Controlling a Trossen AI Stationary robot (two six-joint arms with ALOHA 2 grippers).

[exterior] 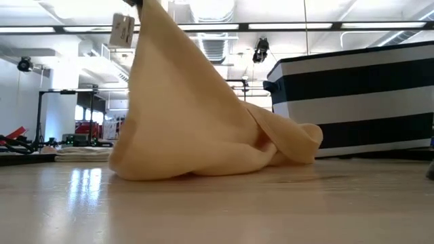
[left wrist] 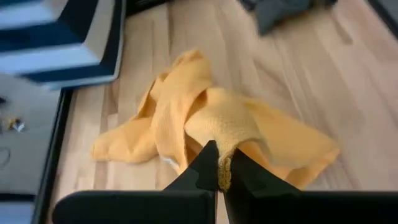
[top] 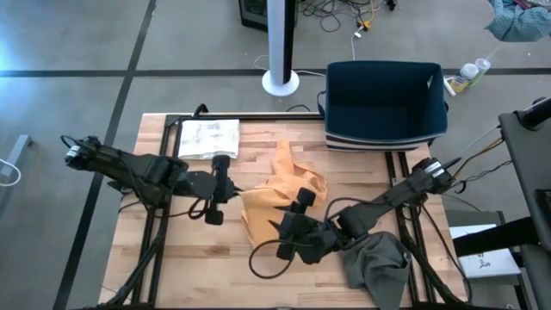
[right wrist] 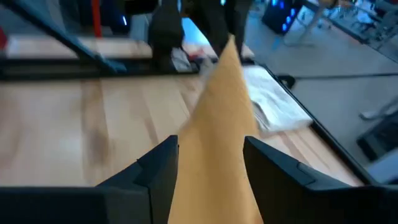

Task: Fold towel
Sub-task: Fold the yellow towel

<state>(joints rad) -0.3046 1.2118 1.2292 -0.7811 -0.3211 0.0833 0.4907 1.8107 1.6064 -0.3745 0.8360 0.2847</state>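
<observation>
The orange towel lies crumpled in the middle of the wooden table. One part of it is drawn up into a tall peak that bears a white tag; its lower folds rest on the table. My left gripper, left of the towel, is shut on it at the peak. My right gripper stands open at the towel's near right side. A raised ridge of the towel runs between its two fingers toward the left gripper. My left gripper pinches a bunched bit of the towel's edge between its two fingertips, slanting down from the table's left. The towel hangs below the fingers and spreads onto the table. One layer or several, I cannot tell. My right gripper's fingers flank the towel's ridge; whether they touch it, I cannot tell.
A dark blue bin with a striped base stands at the far right edge. A grey cloth lies at the near right. A folded white cloth lies at the far left. Bare wood shows at the near left.
</observation>
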